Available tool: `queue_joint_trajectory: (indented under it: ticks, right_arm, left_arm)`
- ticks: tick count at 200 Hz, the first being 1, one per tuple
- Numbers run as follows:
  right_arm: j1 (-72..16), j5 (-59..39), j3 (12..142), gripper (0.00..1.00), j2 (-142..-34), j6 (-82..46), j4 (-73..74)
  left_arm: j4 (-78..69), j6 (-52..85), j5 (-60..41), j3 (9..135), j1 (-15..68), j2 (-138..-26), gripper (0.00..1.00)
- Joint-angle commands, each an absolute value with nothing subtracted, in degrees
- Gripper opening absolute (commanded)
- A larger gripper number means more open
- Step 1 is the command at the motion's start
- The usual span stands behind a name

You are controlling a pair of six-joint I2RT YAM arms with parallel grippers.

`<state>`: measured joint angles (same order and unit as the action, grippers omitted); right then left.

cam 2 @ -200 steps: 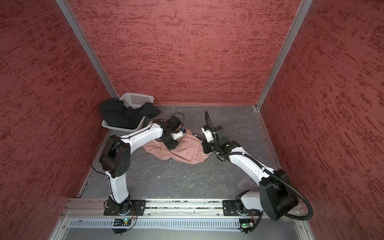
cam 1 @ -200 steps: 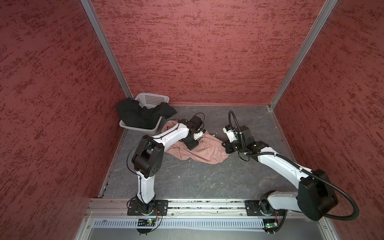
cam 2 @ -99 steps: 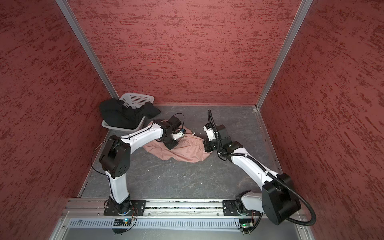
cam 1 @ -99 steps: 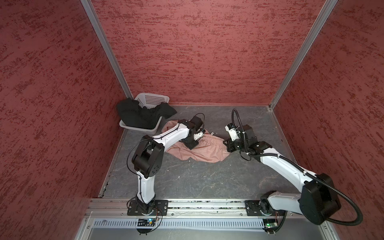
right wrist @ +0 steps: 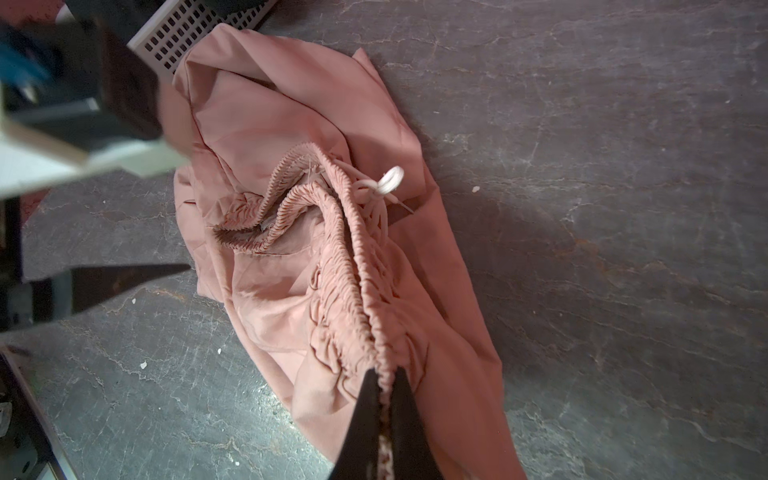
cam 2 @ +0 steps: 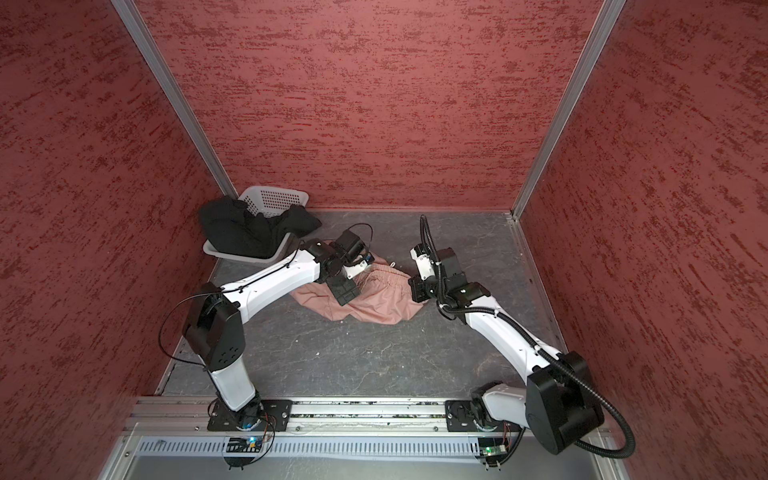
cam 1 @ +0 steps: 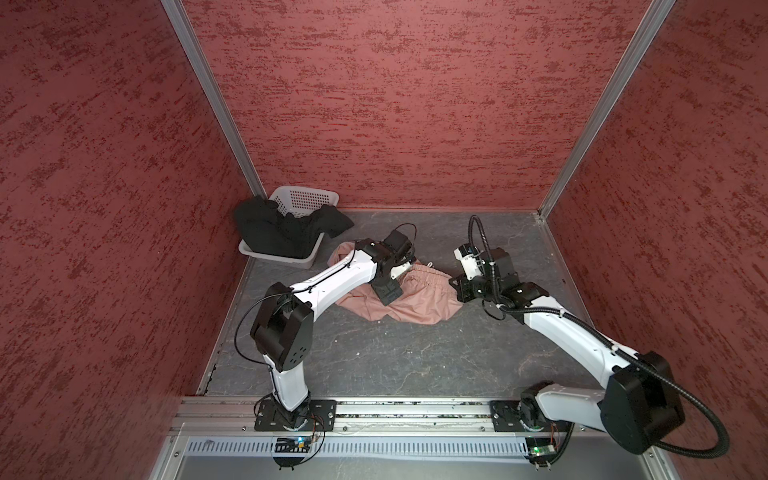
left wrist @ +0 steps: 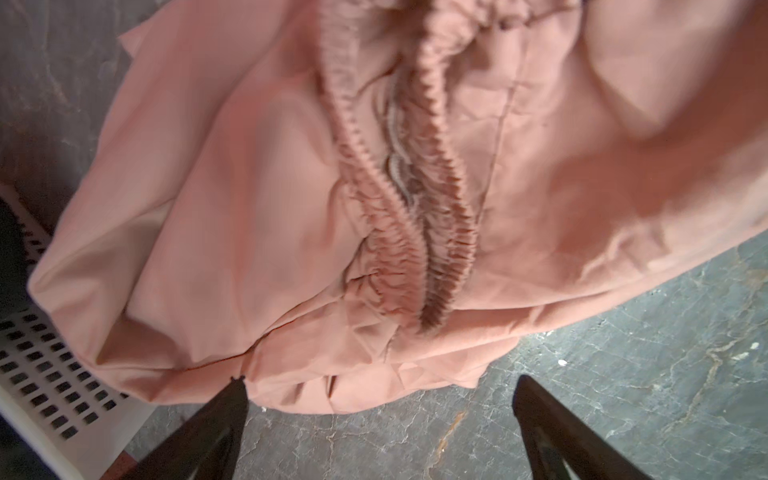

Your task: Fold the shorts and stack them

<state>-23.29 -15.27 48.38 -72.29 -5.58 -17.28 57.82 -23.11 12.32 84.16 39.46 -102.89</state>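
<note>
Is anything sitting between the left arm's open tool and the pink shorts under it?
Nothing visible does. The left tool, jaws spread wide, hangs right at the edge of the pink shorts, over bare table. The white basket sits off to one side, out of the path. The right tool is shut on the waistband.

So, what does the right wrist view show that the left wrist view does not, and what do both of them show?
Only the right wrist view: the right gripper shut on the waistband of the pink shorts, the white drawstring, and part of the left arm. Only the left wrist view: both fingers of the left gripper, spread wide open at the shorts' edge. Both: the crumpled pink shorts with the gathered waistband, a corner of the white basket, and the grey table.
</note>
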Motion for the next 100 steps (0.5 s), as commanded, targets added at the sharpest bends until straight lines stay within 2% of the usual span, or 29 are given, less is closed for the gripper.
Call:
queue_joint_trajectory:
  ticks: [1,14,24,62,100]
  right_arm:
    - [-22.94,-16.85,50.37,0.0,-72.1,-4.88,-15.12]
    - [-22.86,-17.13,50.21,0.0,-72.02,-4.78,-15.03]
    - [-22.86,-17.18,50.03,0.0,-71.9,-4.86,-14.9]
    - [-22.82,-17.66,48.88,0.0,-71.31,-5.52,-13.74]
    - [-22.85,-17.58,47.81,0.0,-70.65,-5.98,-13.23]
  left_arm:
    - [55.26,-25.14,13.03,81.69,40.77,-103.81,0.99]
    - [54.92,-24.96,14.57,81.59,40.65,-104.69,1.0]
    - [54.68,-24.89,15.4,81.8,40.4,-105.55,0.91]
    - [50.84,-25.62,15.08,81.19,39.83,-107.1,0.81]
    - [49.81,-25.44,14.63,82.03,39.21,-108.97,0.63]
